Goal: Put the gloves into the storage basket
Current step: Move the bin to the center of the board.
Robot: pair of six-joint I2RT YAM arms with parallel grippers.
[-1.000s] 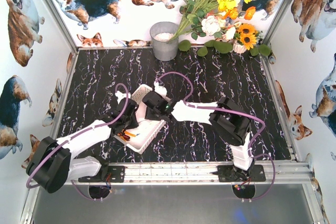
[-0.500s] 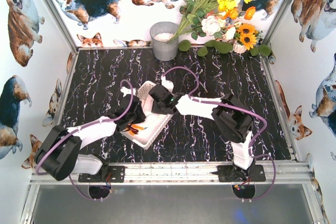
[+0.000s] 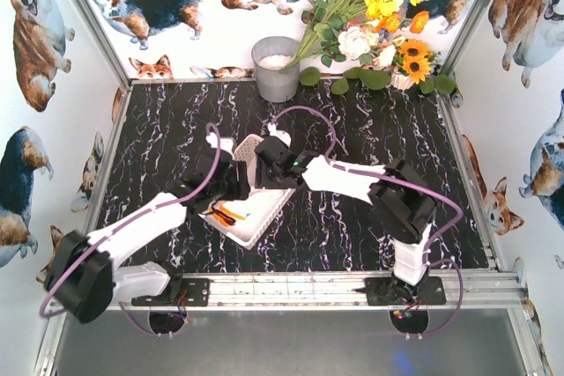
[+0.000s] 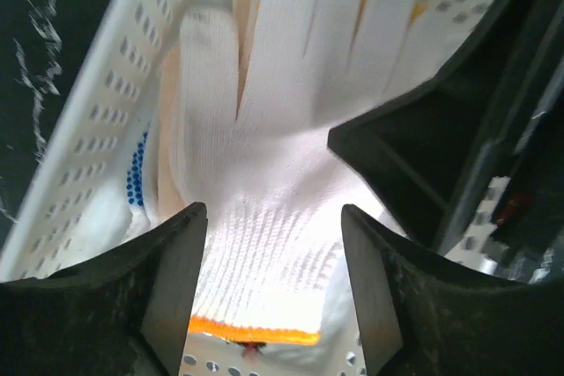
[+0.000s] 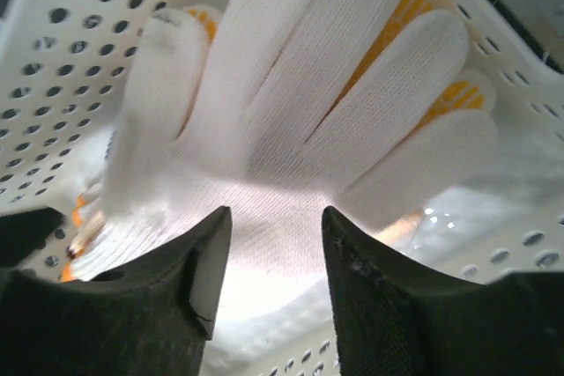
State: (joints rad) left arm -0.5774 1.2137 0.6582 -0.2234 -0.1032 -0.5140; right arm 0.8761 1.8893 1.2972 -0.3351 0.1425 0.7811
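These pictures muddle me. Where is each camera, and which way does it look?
Top: high behind, looking down on the table; both arms reach over the basket.
Left wrist: on the left arm, looking past the left pincer at a glove in the basket.
Right wrist: on the right arm, past the right pincer at a glove.
Both wrist views share the basket.

A black tabletop with white marble veining point(image 3: 379, 134) is stretching between white walls printed with corgi dogs point(image 3: 35, 24). A grey metal bucket point(image 3: 277, 68) is standing upright at the far edge, something white showing inside. A bouquet of yellow, white and orange flowers point(image 3: 370, 6) is leaning just beside it. A silver aluminium rail point(image 3: 300, 286) is running along the near edge.
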